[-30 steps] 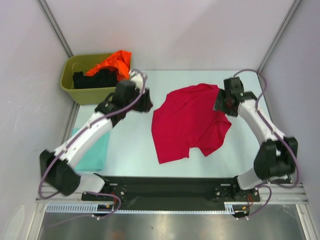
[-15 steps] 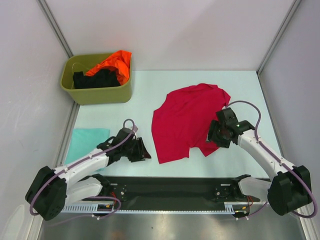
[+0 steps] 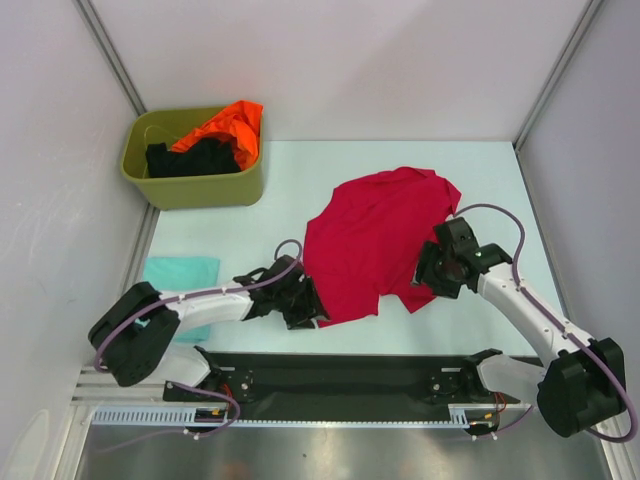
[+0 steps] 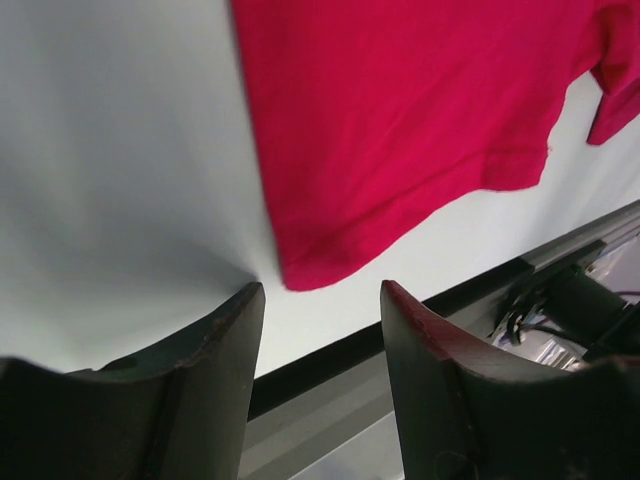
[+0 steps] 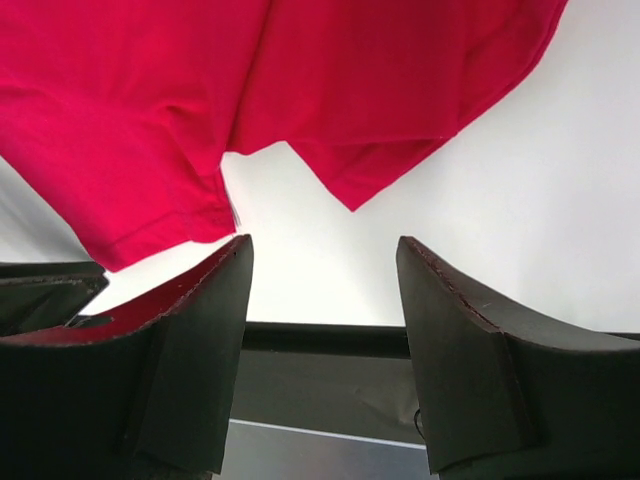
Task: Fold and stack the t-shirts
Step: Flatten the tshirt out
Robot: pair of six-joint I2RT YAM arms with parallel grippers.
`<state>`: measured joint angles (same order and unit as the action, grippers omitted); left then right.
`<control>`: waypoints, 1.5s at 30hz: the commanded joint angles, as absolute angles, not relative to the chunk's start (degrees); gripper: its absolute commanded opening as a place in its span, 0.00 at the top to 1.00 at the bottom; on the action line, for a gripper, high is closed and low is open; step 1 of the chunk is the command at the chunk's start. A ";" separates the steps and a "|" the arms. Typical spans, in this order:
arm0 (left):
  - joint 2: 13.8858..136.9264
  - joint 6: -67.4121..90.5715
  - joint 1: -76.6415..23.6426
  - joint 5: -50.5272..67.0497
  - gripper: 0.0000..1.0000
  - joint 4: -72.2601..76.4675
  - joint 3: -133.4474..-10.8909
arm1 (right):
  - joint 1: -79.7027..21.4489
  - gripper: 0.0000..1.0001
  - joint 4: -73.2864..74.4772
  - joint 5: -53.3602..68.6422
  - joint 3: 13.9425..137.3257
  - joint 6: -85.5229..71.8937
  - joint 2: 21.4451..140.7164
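Note:
The crimson-red t-shirt (image 3: 375,240) lies spread, somewhat rumpled, mid-table. It shows in the left wrist view (image 4: 400,110) and the right wrist view (image 5: 250,80). My left gripper (image 3: 312,307) is open, low at the shirt's near-left hem corner, empty. My right gripper (image 3: 425,280) is open and empty just above the shirt's near-right sleeve. A pale teal folded shirt (image 3: 180,285) lies at the left, partly under the left arm. Orange (image 3: 225,125) and black (image 3: 190,158) shirts lie in the tub.
The olive-green tub (image 3: 195,185) stands at the back left. A black rail (image 3: 340,370) runs along the table's near edge, nearer me than both grippers. Grey walls close in the left, back and right.
My left arm swung from the tub down towards the near edge, then right to the red shirt's hem corner. My right arm came from the shirt's far-right edge to its near-right sleeve.

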<state>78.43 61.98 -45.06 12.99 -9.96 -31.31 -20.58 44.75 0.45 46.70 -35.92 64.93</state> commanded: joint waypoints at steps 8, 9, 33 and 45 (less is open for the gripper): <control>83.84 67.33 -46.58 7.21 0.46 -13.36 -33.13 | -20.74 0.36 45.53 -1.93 45.97 -36.91 61.52; 85.33 67.41 -46.58 7.90 0.47 -13.10 -33.40 | -20.83 0.36 45.61 -1.93 45.79 -37.00 61.52; 80.06 51.25 -46.41 7.29 1.00 -17.05 -42.36 | -21.62 0.57 31.82 -0.79 29.10 -60.37 62.75; 80.77 45.44 -46.05 8.44 1.00 -18.63 -46.67 | -22.76 0.53 29.79 -0.62 29.70 -62.84 67.31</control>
